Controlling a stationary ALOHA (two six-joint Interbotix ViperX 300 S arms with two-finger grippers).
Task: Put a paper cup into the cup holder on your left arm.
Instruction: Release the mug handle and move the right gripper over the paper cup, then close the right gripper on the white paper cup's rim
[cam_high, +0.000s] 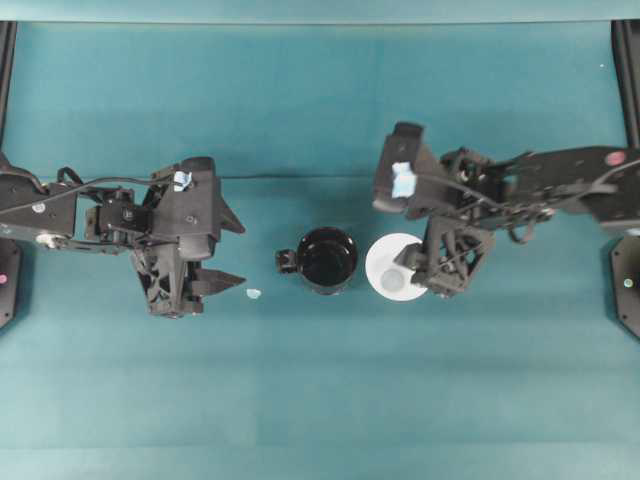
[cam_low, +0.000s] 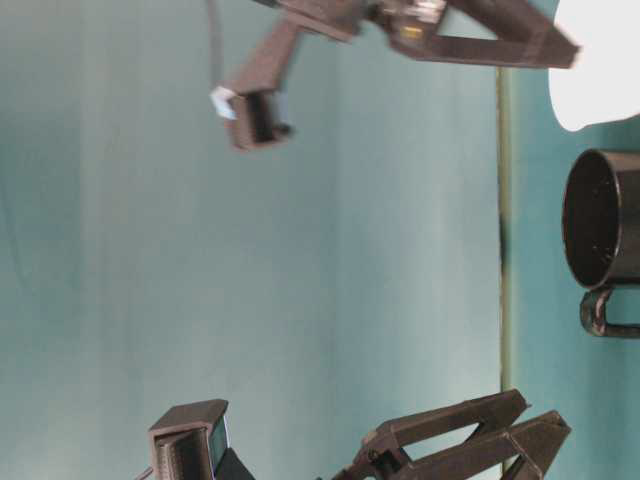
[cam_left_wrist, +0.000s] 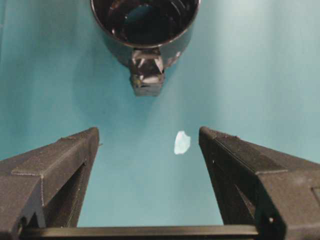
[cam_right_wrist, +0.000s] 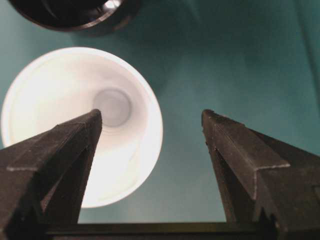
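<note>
Paper cup: standing upright, mouth up, just beside cup holder at its 3 o'clock.
Right gripper: spread wide, straddling the cup wall, apparently lining up a rim grasp.
Left gripper: wide, empty, facing the holder's handle.

Cup holder: stood upright at the middle of the table, its handle nub toward the left gripper.
Paper cup: stood upright just beside the cup holder, on the right arm's side in the overhead view.
Left gripper: lay left of the cup holder, apart from it, its jaws spread and pointing at the handle.
Scrap: lay on the table between the left gripper and the cup holder.
Right gripper: hung above the paper cup, one finger over its mouth, the other outside the rim.
</note>
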